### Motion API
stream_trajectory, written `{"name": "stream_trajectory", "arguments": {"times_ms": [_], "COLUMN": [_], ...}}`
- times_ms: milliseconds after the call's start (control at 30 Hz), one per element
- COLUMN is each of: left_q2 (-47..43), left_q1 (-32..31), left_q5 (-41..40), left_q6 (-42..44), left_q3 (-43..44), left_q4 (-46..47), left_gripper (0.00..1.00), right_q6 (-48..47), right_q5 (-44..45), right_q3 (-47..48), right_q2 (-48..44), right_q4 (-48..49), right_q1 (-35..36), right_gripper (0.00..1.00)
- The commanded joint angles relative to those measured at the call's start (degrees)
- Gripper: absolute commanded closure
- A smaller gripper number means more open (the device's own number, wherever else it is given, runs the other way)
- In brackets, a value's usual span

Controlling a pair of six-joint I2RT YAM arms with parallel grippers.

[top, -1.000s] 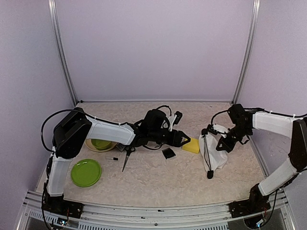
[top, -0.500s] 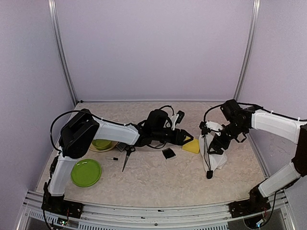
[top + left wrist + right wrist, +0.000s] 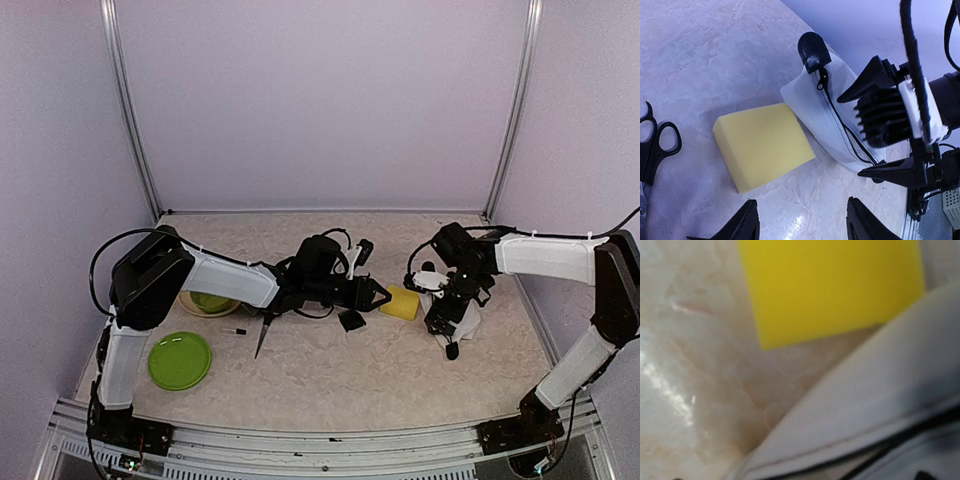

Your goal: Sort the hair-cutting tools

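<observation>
Left pincer [image 3: 801, 201] first: jaws parted, nothing between them, hovering low over bare tabletop [image 3: 700, 55]. Straight ahead of it sits a yellow sponge [image 3: 762, 145], which isn't one of the tools. Off to the left edge of its wrist view, beside and a little behind the fingers, are the black loops of the scissors [image 3: 655, 145]. From above they lie flat back along the left forearm, blades pointing to the near edge. On the near side, just beside the pincer, lies the small comb guard [image 3: 350, 320]. The tiny pin [image 3: 235, 330] is further back still, beyond the scissors.

My read on handling: the scissors are stiff steel, thin and slick, lying tight to the tabletop. I'd pinch across the pivot or the shanks, not the blades. The guard looks like light, hard plastic that may skate away, so close on its flat sides. The pin looks the fiddliest of the lot.

Right pincer [image 3: 850, 136]: spread wide, gripping nothing, poised over the white pouch [image 3: 810, 102] beyond the sponge. No tool lies near it, and its own camera is too blurred to add more.
</observation>
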Motion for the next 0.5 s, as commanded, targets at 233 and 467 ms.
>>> {"name": "stream_trajectory", "arguments": {"times_ms": [233,467], "left_q2": [-3.5,-3.4], "left_q1": [0.0,0.4], "left_q5": [-1.5,-0.8], "left_q6": [0.8,1.1], "left_q3": [-1.7,-1.1], "left_q4": [0.7,-0.3], "left_gripper": [0.41,0.41], "right_q6": [-7.3,-10.2], "right_q5": [18.8,18.9], "right_q3": [-5.4,-13.2], "right_q2": [-7.9,-15.4], "right_q4": [6.9,10.2], "right_q1": [3.4,1.6], "right_gripper": [0.1,0.09]}}
